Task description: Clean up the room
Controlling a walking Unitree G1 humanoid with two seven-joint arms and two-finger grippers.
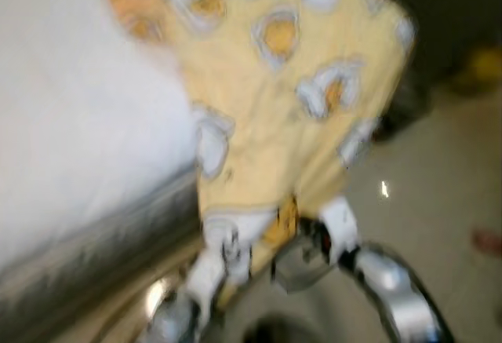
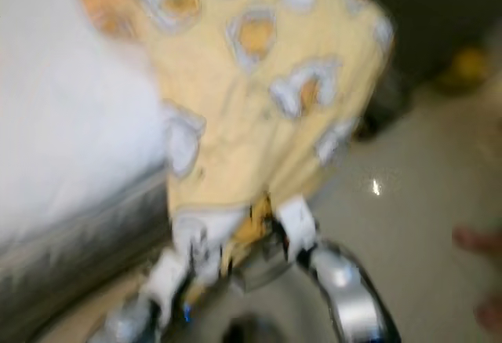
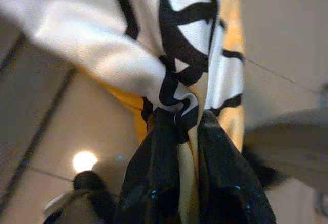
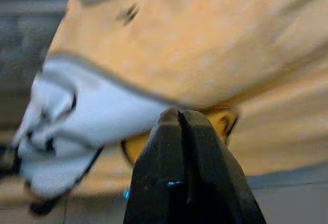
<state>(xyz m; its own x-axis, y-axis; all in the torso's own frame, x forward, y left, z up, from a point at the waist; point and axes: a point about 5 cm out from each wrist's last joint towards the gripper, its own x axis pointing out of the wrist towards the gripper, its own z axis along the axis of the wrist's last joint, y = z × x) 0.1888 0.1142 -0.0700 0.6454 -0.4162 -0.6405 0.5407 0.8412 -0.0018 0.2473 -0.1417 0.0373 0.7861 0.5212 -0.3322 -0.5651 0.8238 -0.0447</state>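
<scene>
Progress: we judge the tidy-up mid-way; our yellow cloth with white-and-orange patches (image 1: 267,107) is lifted only at its near end, not yet put anywhere, and where it goes is still open.
Left gripper (image 3: 179,126): near us, low and left; its black fingers (image 3: 148,172) are pressed together on a gathered fold of the cloth.
Right gripper (image 4: 179,112): near, just right of the left one; our fingers are pressed tight, tips against the cloth's lower edge.
Cloth: is spread before us, above both grippers.
Left, farther: a blurred white bed surface (image 1: 70,123) with a grey side.
Right, farther: pale tiled floor (image 1: 439,170).
</scene>
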